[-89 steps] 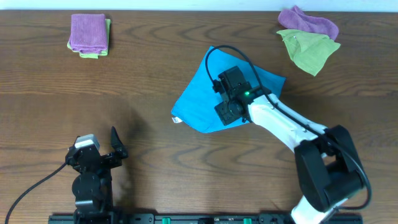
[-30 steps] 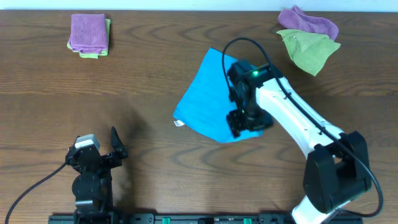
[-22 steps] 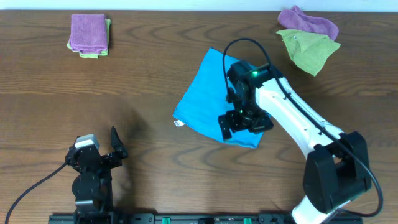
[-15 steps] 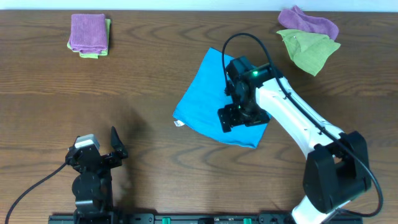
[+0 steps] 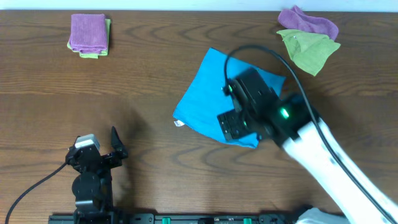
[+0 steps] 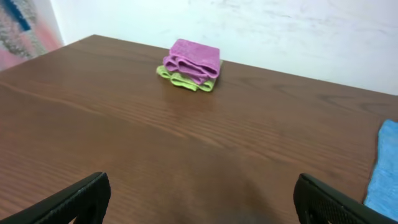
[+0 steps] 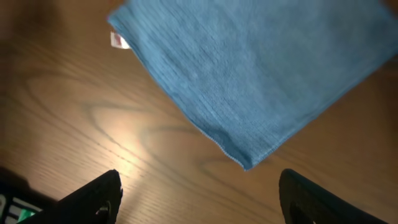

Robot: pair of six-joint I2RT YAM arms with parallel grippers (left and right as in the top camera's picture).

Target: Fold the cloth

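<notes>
The sky-blue cloth (image 5: 208,93) lies flat on the wooden table as a slanted four-sided shape, with its white tag (image 5: 178,123) at the left corner. My right gripper (image 5: 232,126) hovers above the cloth's near corner, raised and blurred. In the right wrist view the cloth (image 7: 249,68) and its tag (image 7: 117,40) lie below the open right gripper (image 7: 205,202). Its fingers (image 7: 99,199) hold nothing. My left gripper (image 5: 115,148) rests at the front left, far from the cloth. It stands wide open (image 6: 200,205) and empty. The cloth's edge (image 6: 383,168) shows at the right of the left wrist view.
A folded purple cloth on a yellow-green one (image 5: 88,36) sits at the back left, also visible ahead of the left gripper (image 6: 191,61). A crumpled purple cloth (image 5: 309,22) and a yellow-green cloth (image 5: 309,51) lie at the back right.
The right arm has lifted off the cloth and come up toward the camera. The cloth's near corner, earlier under the gripper, now lies spread on the table. The left arm has not moved.
</notes>
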